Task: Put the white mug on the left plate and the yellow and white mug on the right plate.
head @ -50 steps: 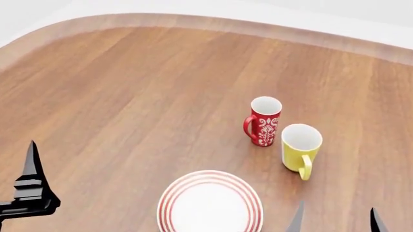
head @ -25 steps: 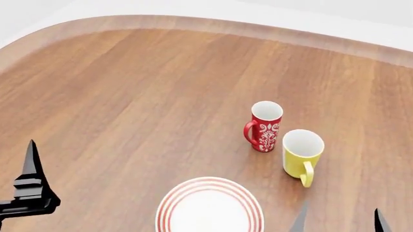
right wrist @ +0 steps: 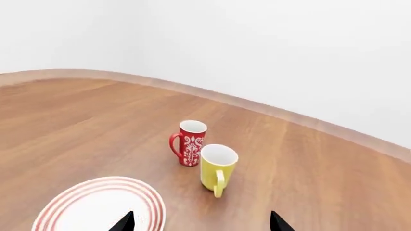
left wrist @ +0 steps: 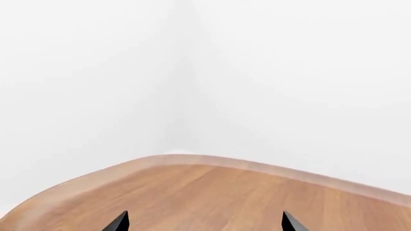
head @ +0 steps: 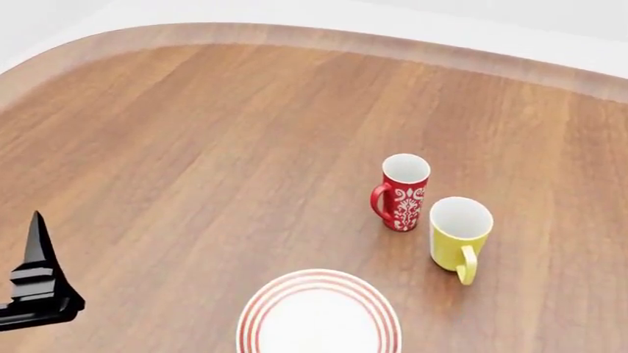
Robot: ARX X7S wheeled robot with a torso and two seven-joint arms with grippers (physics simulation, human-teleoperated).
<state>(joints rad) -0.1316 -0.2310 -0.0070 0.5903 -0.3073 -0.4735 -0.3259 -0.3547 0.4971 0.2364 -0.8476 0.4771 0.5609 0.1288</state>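
The yellow and white mug (head: 459, 235) stands upright on the wooden table, handle towards me; it also shows in the right wrist view (right wrist: 217, 166). One white plate with red rings (head: 319, 320) lies at the near edge of the head view, to the mug's left, and also shows in the right wrist view (right wrist: 96, 207). I cannot tell which plate it is; the other plate and the white mug are out of view. My right gripper (right wrist: 201, 224) is open and empty, short of the yellow mug. My left gripper (left wrist: 203, 224) is open and empty over bare table at the near left; one of its fingers (head: 37, 257) shows in the head view.
A red mug with a white floral pattern (head: 402, 191) stands just beside the yellow mug, behind and to its left, and shows in the right wrist view (right wrist: 189, 143). The table's curved far edge (head: 324, 33) meets a white wall.
The right gripper's fingertips have dropped out of the head view's bottom edge. The left gripper has shifted slightly to the left. The head view first shifted a little, then held still.
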